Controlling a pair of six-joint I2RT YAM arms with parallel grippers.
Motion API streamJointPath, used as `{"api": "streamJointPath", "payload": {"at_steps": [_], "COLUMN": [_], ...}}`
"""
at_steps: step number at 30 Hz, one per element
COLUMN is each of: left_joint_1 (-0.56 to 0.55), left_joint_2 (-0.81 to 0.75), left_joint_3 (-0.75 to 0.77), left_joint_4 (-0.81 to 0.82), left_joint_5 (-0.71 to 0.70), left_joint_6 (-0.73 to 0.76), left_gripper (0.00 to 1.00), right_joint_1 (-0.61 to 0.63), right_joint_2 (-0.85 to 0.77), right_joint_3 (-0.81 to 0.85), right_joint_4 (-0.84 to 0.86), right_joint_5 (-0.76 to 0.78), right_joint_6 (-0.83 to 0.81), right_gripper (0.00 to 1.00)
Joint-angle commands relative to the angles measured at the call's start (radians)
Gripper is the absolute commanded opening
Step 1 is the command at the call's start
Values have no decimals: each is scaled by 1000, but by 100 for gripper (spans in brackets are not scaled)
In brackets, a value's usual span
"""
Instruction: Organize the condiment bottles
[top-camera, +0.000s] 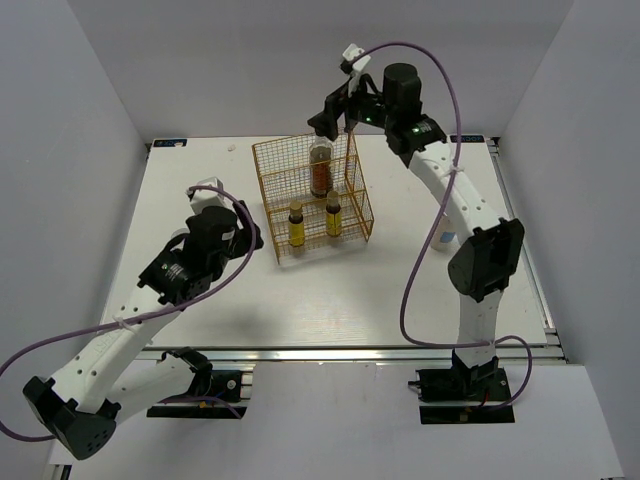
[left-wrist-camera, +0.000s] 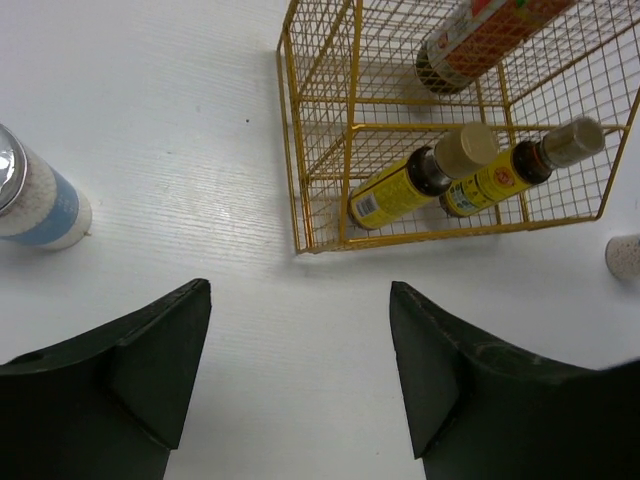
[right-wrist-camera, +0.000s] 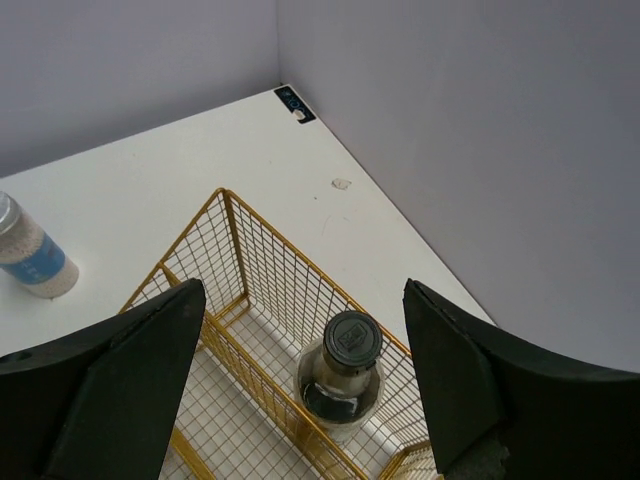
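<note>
R gripper (right-wrist-camera: 300, 300) hangs open, empty, over rack (right-wrist-camera: 226, 194); careless exit cd snag rim, tip brown bottle (right-wrist-camera: 341, 372) inside.

small yellow bottles: 2 (left yellow bottle (left-wrist-camera: 392, 192), right yellow bottle (left-wrist-camera: 495, 178))
tall dark brown bottle (top-camera: 320, 168): 1
white bottles: 2 (left white bottle (left-wrist-camera: 40, 205), right white bottle (top-camera: 446, 238))
bottles total: 5
gold wire rack (top-camera: 275, 180): 1
arms: 2 (left arm (top-camera: 110, 350), right arm (top-camera: 460, 200))
grippers: 2 (left gripper (left-wrist-camera: 300, 290), right gripper (right-wrist-camera: 302, 290))
table (top-camera: 330, 300): 1
</note>
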Motion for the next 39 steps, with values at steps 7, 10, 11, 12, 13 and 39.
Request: {"api": "streamJointPath", "payload": {"at_steps": [7,10,11,12,13,39], "left_joint_1": [54,205,244,293,312,597], "left_joint_2": [123,173,175,167,166,502], "left_joint_3": [193,192,178,164,152,119], "left_joint_4": [-247,-333,-332,-324,-324,-126], "left_joint_5": [-136,-44,-18,17,25,10], "left_joint_6": [-133,-159,-152,-144,-141,115], "left_gripper": [34,41,48,62,68,96], "right_joint_1": [-122,-215,-233,-262,-276,-341], "right_joint_2": [-288,-338,-374,-408,-422,-513], "right_joint_3": [-131,-234,-263,-323,-348,-557], "right_joint_4": [-187,-249,-279,-292,-306,-367], "right_joint_5": [8,-37,-44,-63,-76,-183], "right_joint_6": [-18,-33,-39,-60,-77,-179], "right_gripper": [74,24,19,22,30,84]}}
